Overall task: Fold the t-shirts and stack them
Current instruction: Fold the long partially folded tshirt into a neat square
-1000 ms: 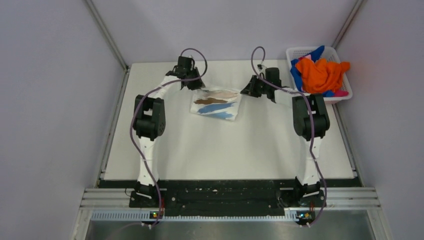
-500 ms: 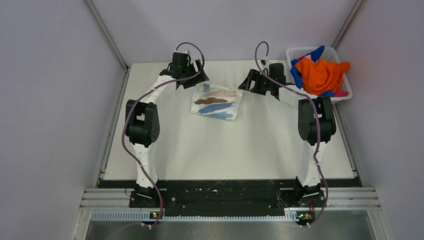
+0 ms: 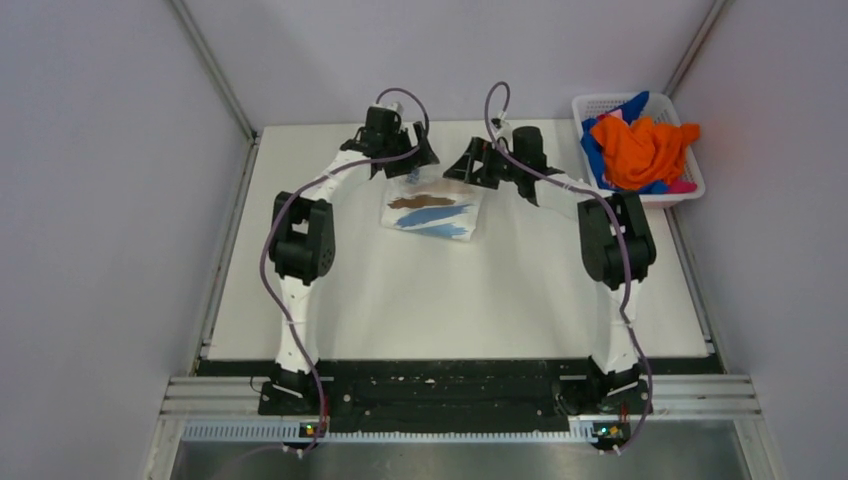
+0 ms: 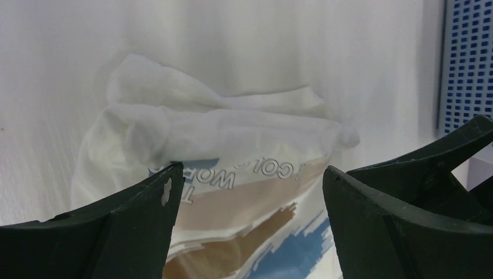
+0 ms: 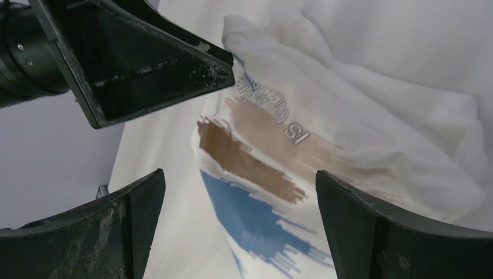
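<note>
Over the table's (image 3: 450, 290) far half, left gripper (image 4: 251, 170) and right gripper (image 5: 239, 174) both gape wide, empty, above folded white t-shirt (image 3: 432, 210).

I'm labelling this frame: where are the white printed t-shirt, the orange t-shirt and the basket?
white printed t-shirt (image 3: 432, 214): top external view, on its blue printed stroke.
orange t-shirt (image 3: 640, 150): top external view, middle of the bunched cloth.
basket (image 3: 598, 103): top external view, far left corner of its wall.
</note>
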Controlling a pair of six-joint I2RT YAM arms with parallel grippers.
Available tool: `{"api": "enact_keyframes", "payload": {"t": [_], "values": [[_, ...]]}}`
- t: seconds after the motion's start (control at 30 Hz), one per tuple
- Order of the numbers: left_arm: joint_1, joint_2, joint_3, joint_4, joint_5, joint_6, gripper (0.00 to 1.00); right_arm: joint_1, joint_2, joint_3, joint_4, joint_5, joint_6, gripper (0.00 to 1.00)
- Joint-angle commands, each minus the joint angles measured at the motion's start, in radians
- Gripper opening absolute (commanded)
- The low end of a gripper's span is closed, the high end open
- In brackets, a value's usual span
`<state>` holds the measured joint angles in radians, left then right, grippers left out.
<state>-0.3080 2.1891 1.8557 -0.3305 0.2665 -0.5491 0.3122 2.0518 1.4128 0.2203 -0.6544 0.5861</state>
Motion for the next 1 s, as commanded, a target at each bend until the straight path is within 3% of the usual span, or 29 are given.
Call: {"api": "enact_keyframes", "payload": {"t": [0.0,0.17,0.37,0.6,0.8,0.97], "values": [[0.008,0.106,0.127,0.06,-0.051,-0.024,0.94,-0.011,0.127,0.162,0.023,-0.002,0.014,0.99],[0.025,0.295,0.343,-0.014,-0.074,-0.1,0.94,-0.024,0.276,0.283,-0.019,0.022,0.025,0.99],[0.029,0.313,0.32,-0.103,-0.137,-0.141,0.94,-0.034,0.418,0.36,-0.088,0.079,0.01,0.99],[0.029,0.139,0.042,-0.115,-0.186,-0.143,0.94,-0.027,0.414,0.304,-0.051,0.039,0.041,0.99],[0.026,-0.042,-0.199,-0.119,-0.164,-0.142,0.94,0.013,0.255,0.011,0.124,0.019,0.098,0.99],[0.023,-0.191,-0.363,-0.082,-0.13,-0.133,0.94,0.044,0.137,-0.132,0.17,0.015,0.096,0.99]]}}
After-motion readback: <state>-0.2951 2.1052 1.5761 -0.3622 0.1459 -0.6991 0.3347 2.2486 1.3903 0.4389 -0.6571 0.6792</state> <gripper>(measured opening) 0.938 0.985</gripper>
